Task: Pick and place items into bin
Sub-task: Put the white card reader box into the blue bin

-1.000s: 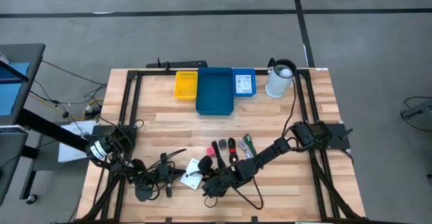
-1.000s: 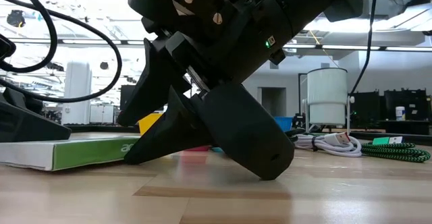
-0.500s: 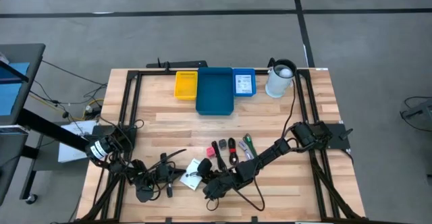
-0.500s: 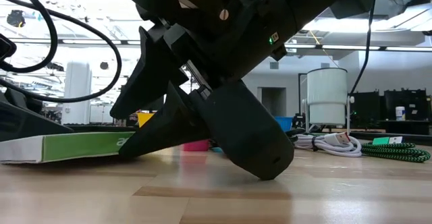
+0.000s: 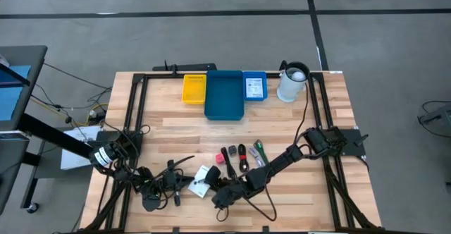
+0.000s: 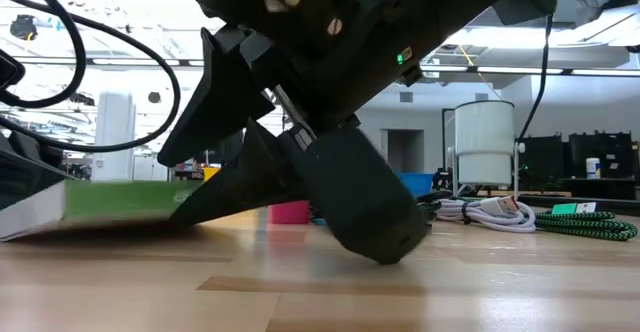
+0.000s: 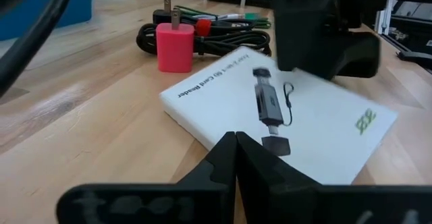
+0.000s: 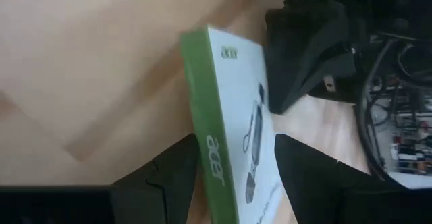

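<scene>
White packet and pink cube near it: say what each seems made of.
White packet: apparently printed cardboard, smooth and matte, with crisp flat faces, a green edge and printed lettering. Pink cube: likely moulded plastic, matte, with rounded corners and two metal prongs on top, so probably a plug adapter.

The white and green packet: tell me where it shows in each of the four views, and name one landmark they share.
High view: white packet near the table's front edge, right gripper beside it.
Low view: at left, its green edge tilted up.
Left wrist view: centre, printed face up.
Right wrist view: centre, green edge between the jaws.
Shared landmark: the pink cube, in the left wrist, low and high views only.
</scene>
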